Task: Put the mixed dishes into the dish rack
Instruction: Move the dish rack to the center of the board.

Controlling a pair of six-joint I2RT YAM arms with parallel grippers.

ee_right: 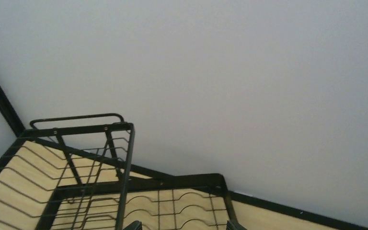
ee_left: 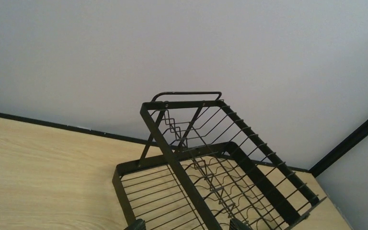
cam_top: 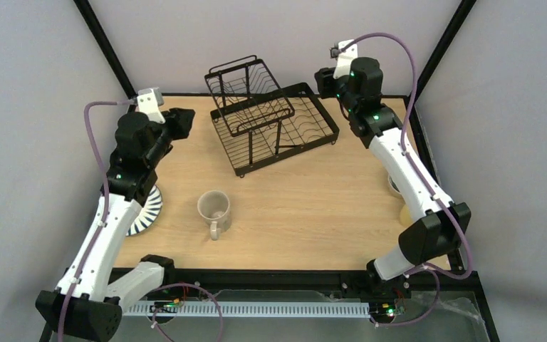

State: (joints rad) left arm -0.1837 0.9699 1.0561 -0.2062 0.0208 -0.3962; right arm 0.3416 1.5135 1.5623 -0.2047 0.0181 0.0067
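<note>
While the dish rack [cam_top: 274, 121] is wire, the mug [cam_top: 214, 208] is smooth.

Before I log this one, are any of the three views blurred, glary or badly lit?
Top external: sharp and evenly lit, only soft shadows under the dish rack and mug, no glare. Left wrist: rack wires crisp, framing tilted, no glare. Right wrist: sharp too, though blank wall fills most of it.

One black wire dish rack [cam_top: 256, 117], upper centre. One beige mug [cam_top: 214, 209], mid-frame. One striped plate [cam_top: 151, 206], left, partly covered. Two half-hidden pieces at right edge: white piece [cam_top: 393, 185], yellow piece [cam_top: 407, 215], kind unclear.
</note>
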